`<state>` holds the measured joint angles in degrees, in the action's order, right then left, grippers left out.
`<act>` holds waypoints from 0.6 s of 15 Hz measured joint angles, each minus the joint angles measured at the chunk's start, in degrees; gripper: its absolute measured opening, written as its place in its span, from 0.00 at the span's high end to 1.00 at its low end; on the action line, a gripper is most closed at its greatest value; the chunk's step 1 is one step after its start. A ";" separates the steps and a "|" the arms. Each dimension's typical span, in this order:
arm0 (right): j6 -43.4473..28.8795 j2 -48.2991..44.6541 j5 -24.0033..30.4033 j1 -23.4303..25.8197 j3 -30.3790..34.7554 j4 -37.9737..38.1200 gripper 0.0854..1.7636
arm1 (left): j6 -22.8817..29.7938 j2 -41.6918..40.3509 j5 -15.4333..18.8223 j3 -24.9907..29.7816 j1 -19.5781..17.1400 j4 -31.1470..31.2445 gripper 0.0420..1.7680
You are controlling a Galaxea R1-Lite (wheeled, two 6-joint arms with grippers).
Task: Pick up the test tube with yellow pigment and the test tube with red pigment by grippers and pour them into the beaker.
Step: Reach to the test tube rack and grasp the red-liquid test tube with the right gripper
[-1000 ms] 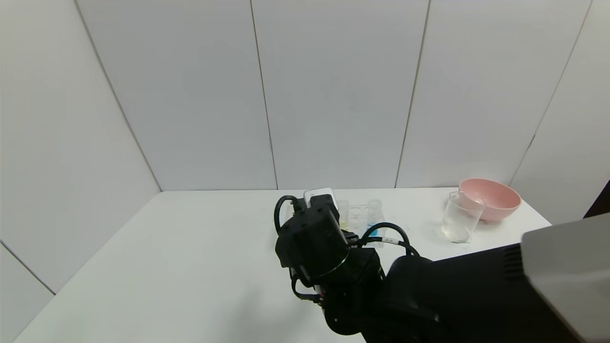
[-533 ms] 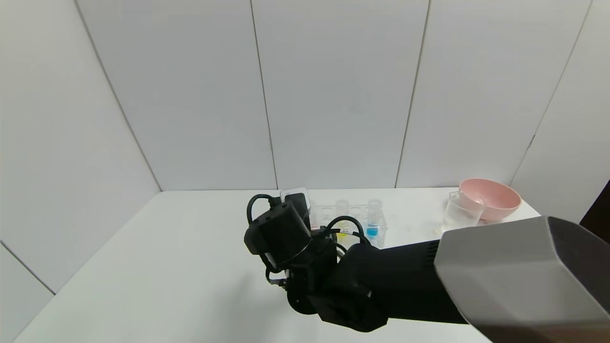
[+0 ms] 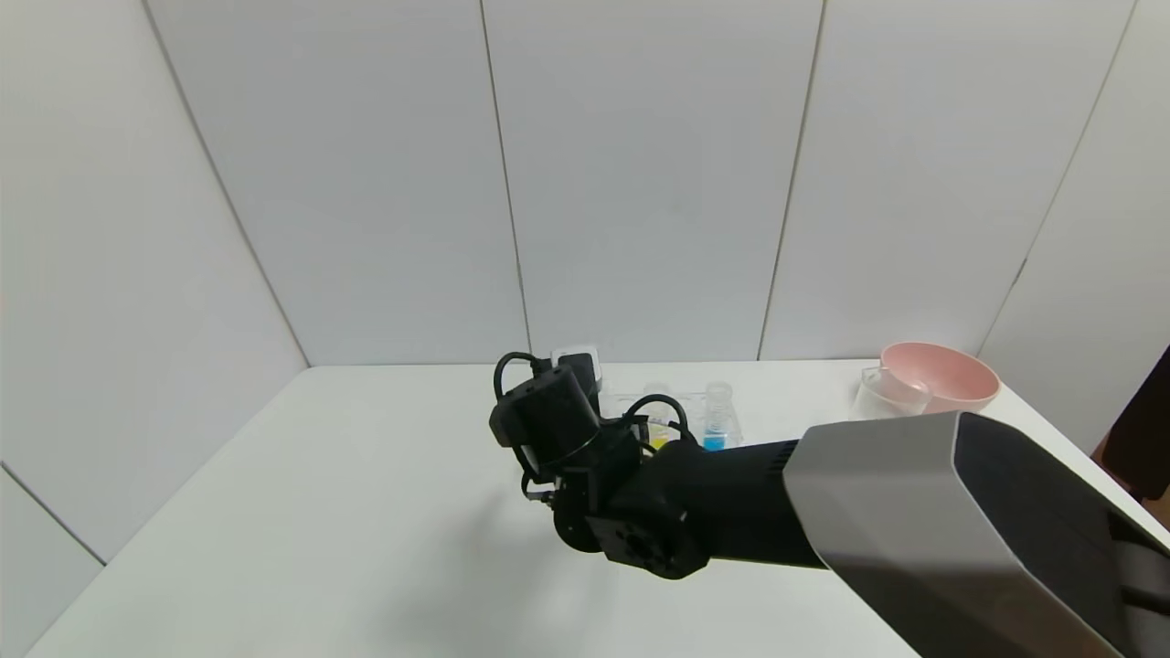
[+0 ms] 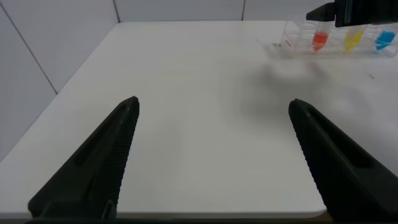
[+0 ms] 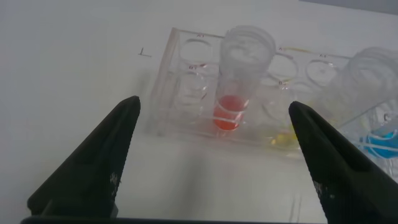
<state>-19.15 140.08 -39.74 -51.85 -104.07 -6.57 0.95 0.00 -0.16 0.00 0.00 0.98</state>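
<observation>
My right gripper [image 5: 212, 106] is open, low over the table just in front of a clear rack [image 5: 180, 99]. The test tube with red pigment [image 5: 233, 112] stands upright in the rack, straight ahead between the spread jaws and a little beyond them. The test tube with yellow pigment [image 5: 283, 138] stands beside it; it also shows in the head view [image 3: 658, 429]. The right wrist [image 3: 548, 420] hides the red tube in the head view. The beaker [image 3: 888, 395] stands far right. My left gripper [image 4: 212, 104] is open and empty, near the table's front edge.
A blue-bottomed tube [image 3: 716, 419] stands at the rack's right end. A pink bowl [image 3: 946, 376] sits behind the beaker at the back right corner. The white table [image 3: 320, 512] stretches bare to the left. The right arm's grey forearm [image 3: 914, 512] crosses the front right.
My right arm has swung left along the rack, from in front of the yellow tube to the red tube's end, then eased a little farther toward the rack.
</observation>
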 joint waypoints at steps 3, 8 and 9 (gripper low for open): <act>0.11 1.71 -0.07 0.91 -4.11 1.32 0.03 | 0.00 0.00 0.00 0.00 0.00 0.00 0.03; 1.21 4.99 -0.07 2.65 -8.39 1.35 0.03 | 0.00 0.00 0.02 0.00 0.00 0.00 0.03; 1.32 5.25 -0.07 2.77 -8.61 1.40 0.03 | -0.02 0.00 0.00 0.00 0.00 0.00 0.03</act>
<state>-17.83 145.34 -39.81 -49.08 -112.68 -5.17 0.93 0.00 -0.16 0.00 0.00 0.98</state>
